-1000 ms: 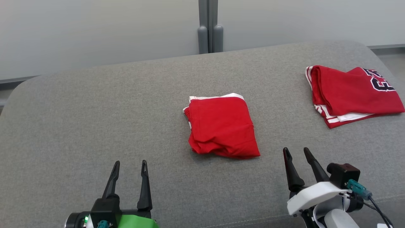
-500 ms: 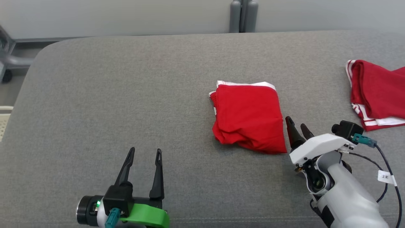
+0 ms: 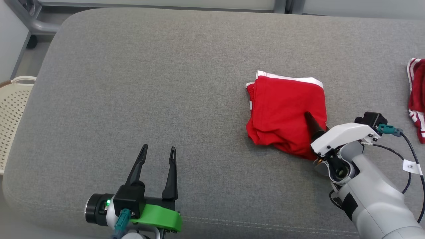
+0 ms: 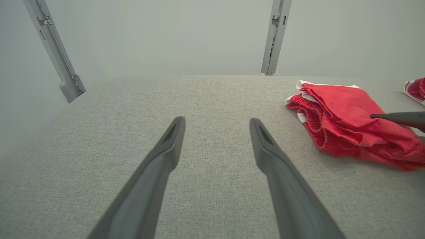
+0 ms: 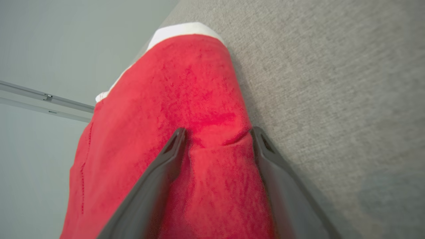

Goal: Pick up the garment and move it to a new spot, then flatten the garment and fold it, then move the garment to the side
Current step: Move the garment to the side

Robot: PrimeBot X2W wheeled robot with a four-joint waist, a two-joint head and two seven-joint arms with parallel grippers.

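The folded red garment [image 3: 285, 113], with a white band along its upper edge, lies on the grey cushion [image 3: 159, 76] right of centre in the head view. The right gripper [image 5: 217, 132] reaches onto the garment's lower right corner, its fingers spread with a ridge of red cloth between them, not pinched. The left gripper [image 3: 158, 148] hovers over bare cushion at lower left, fingers likewise apart; a cream perforated basket [image 3: 11, 109] sits at the left edge, what it holds hidden from view, and a second red-and-white garment [image 3: 416, 96] lies at the right edge.
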